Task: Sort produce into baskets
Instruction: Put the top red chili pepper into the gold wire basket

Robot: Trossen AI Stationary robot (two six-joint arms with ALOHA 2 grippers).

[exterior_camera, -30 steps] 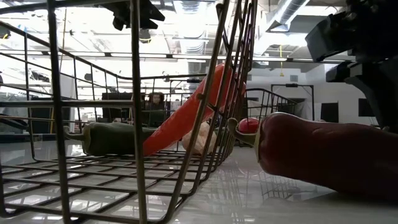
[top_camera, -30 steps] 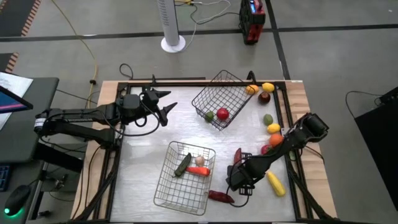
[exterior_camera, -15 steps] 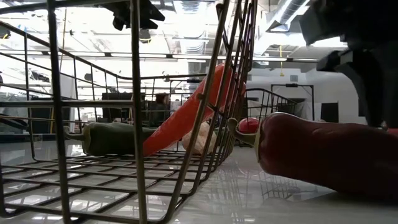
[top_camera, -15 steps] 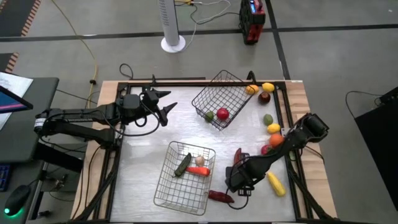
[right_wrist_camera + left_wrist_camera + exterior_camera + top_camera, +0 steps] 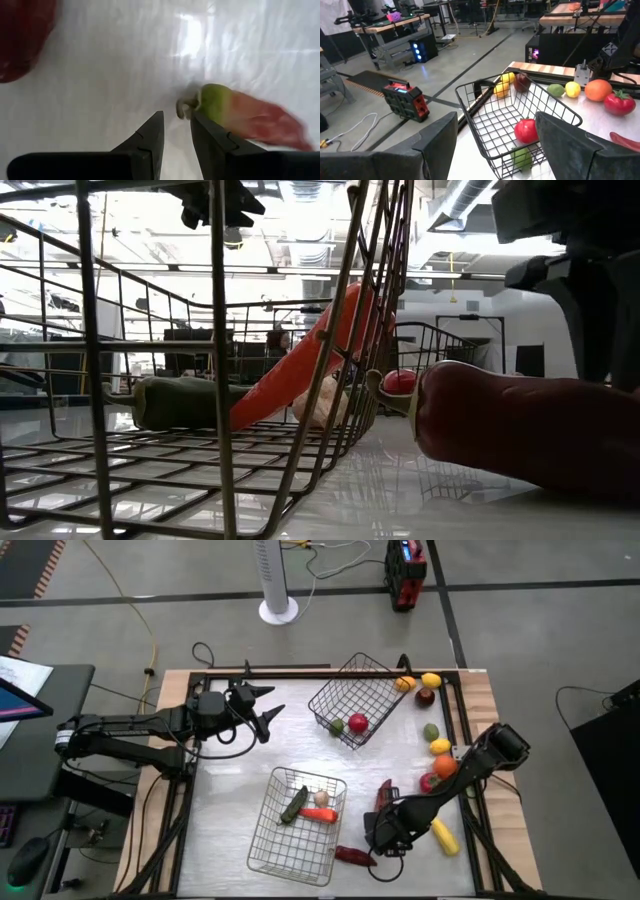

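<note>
The right pincer (image 5: 381,843) is held low over the pale surface (image 5: 230,790), just beside the near rectangular silver wire-mesh basket (image 5: 296,824). Its fingers (image 5: 150,137) are nearly closed and grip nothing; a long red pepper with a green stem (image 5: 240,115) lies beside one fingertip. The left pincer (image 5: 262,708) is parked open, well apart from that basket.

near basket (image 5: 297,823): carrot, green pepper | far basket (image 5: 352,698), tilted: tomato, green piece | red chili (image 5: 354,857) on table

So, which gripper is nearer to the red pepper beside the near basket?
Right. The right gripper hangs just beside the red pepper; the left gripper waits far across the table.
</note>
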